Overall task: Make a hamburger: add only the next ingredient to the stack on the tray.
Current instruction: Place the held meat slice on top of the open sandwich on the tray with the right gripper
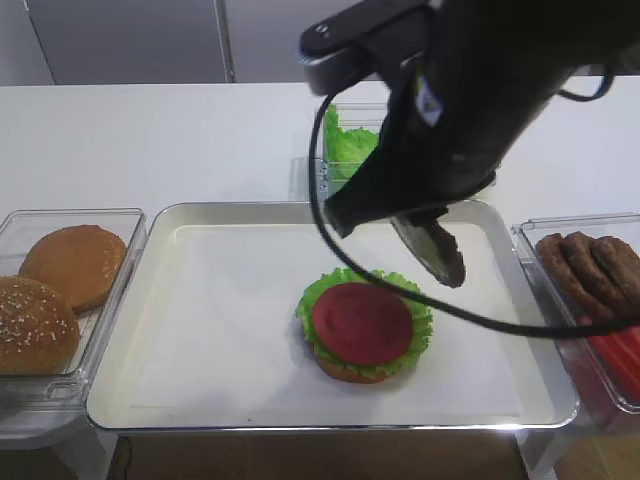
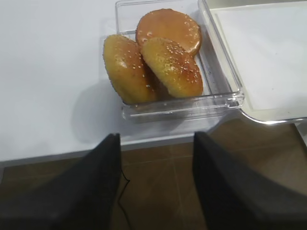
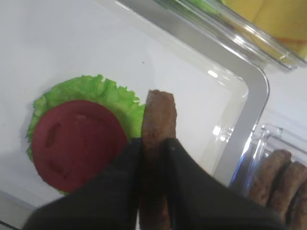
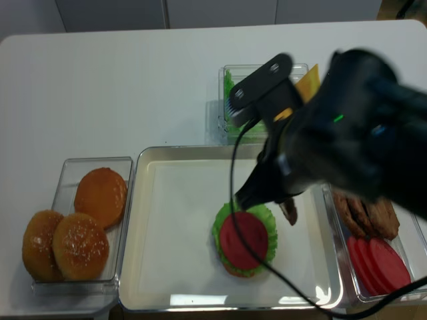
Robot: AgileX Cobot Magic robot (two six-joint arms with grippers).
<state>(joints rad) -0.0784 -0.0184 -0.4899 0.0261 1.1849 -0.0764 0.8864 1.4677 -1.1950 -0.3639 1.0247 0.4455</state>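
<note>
we carry the patty edge-on, pinched in our right claw, just right of the stack at the tray centre. next: shift left, level it, release. left claw gapes empty.

Two high cameras are looking down on the bench, one low from the front, one steeper from above, both sharing the tray. The right wrist camera is peering close over the stack; the left is viewing the bun box and the tray's corner.
</note>
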